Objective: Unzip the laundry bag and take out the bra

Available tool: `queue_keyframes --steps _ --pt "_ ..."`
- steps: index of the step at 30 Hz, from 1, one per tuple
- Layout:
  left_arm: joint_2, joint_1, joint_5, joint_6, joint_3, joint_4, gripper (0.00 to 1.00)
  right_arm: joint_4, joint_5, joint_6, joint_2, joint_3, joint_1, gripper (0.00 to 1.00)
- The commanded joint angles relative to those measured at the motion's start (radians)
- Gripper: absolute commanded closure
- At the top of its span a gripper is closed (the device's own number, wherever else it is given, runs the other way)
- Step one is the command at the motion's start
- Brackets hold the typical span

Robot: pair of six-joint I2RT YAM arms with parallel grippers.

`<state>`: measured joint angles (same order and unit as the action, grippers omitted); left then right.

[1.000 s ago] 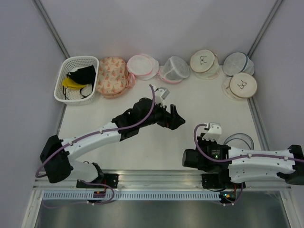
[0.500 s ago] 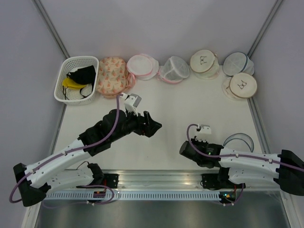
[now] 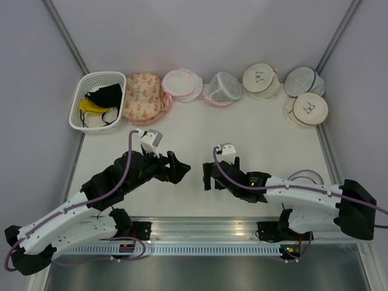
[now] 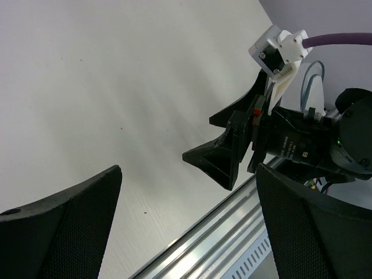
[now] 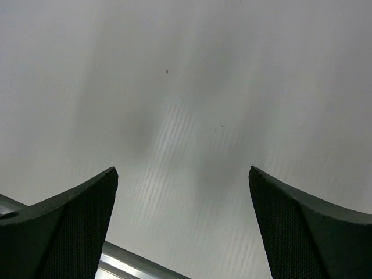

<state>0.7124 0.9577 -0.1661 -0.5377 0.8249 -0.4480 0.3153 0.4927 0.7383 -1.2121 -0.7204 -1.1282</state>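
Both arms are hovering over the bare middle of the tabletop (image 3: 254, 127), tips facing each other and just apart. The left tool (image 3: 180, 169) is spreading its fingers wide and holding nothing. The right tool (image 3: 207, 177) is gaping the same way, empty. Its wrist view is showing only white surface between the fingers.

The laundry bag (image 3: 308, 176) is lying at the lower right of the overhead view, near the front rail, with its dark blue rim showing as an arc. The right forearm is crossing over most of it, so the zip pull is hidden and I can't tell whether the zip is shut. Neither tool is touching the bag.

My read is that this is the approach, with no work begun on the zip. To do it well:
- The right arm should be clearing off the bag so the whole rim is exposed.
- The pull should be found before anything closes.
- One tool should be pinning the rim flat while the other is nipping the pull and following the curve round. Tugging straight is likely to slide the light mesh.

A lookalike blue-trimmed bag (image 3: 301, 80) is sitting in the upper right row and is best left alone.
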Motion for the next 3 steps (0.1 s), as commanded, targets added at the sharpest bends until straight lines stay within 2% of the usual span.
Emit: queue_keyframes --steps 1,3 --pt "-0.031 0.003 -0.039 -0.005 -0.003 -0.034 0.00 -0.039 -0.022 -0.057 -0.009 -0.040 0.004 0.02" --pt "-0.034 0.003 -0.039 -0.007 -0.004 -0.041 0.00 -0.053 -0.019 -0.056 0.000 -0.033 0.004 0.02"
